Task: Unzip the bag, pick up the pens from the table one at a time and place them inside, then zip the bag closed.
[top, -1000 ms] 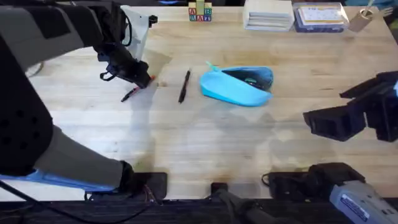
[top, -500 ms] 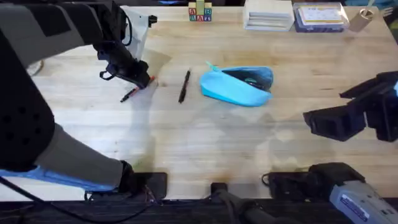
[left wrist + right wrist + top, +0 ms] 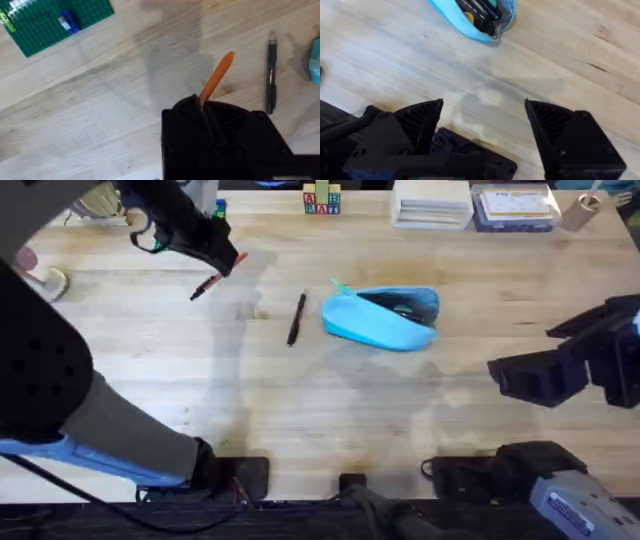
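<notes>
1. The left gripper (image 3: 208, 262) hangs above the far left of the tabletop (image 3: 330, 420), its fingers pinched on the orange pen (image 3: 205, 285), which slants down out of them with its black tip lowest.
2. The right gripper (image 3: 482, 127) hangs high at the right side, fingers spread wide and holding nothing — bare wood shows between them.
3. The black pen (image 3: 296, 317) lies flat on the tabletop, between the left gripper and the bag (image 3: 380, 318), just beside the bag's left end.
4. The bag, light blue, lies near the middle of the far half, its zipper open and dark lining showing.
5. The left wrist view shows the orange pen's shaft jutting from the gripper, the black pen beyond it, and a green baseplate (image 3: 55, 20) on the wood.
6. The right wrist view looks into the bag's open mouth — dark items lie inside, too small to identify.
</notes>
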{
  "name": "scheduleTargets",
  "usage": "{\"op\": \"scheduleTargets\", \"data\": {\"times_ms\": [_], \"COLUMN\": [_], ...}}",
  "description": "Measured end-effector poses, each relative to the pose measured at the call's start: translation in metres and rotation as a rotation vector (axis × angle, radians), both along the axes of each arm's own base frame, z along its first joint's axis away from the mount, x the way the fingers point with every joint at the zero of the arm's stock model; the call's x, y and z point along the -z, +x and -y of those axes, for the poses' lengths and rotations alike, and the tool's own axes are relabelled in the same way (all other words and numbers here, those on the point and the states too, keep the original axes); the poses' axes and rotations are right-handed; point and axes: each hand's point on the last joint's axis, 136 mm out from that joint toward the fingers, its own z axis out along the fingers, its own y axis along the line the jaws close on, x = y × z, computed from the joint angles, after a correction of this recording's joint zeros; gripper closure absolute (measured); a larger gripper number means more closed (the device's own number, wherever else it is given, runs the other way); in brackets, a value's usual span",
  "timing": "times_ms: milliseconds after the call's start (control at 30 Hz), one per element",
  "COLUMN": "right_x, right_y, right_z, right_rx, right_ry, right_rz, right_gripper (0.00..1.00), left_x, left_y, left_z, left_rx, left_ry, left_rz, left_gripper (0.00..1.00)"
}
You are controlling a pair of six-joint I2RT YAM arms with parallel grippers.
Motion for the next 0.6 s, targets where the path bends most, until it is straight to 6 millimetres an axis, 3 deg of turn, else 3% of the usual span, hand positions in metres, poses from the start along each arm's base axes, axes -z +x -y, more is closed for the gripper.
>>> {"op": "scheduleTargets", "data": {"times_ms": [333,600], "right_x": [0.0,0.0], "right_y": [0.0,0.0], "right_z": [0.0,0.0], "right_rx": [0.0,0.0], "right_ry": [0.0,0.0], "right_rz": [0.0,0.0], "right_gripper": [0.003,0.005], "left_x": [-0.064,-0.078], "left_y": [0.024,0.024], "left_z": [0.013,0.047], "left_rx": [0.031,0.114], "left_ry": [-0.023,-0.029], "left_rz": [0.122,0.14], "left_gripper": [0.958,0.958]}}
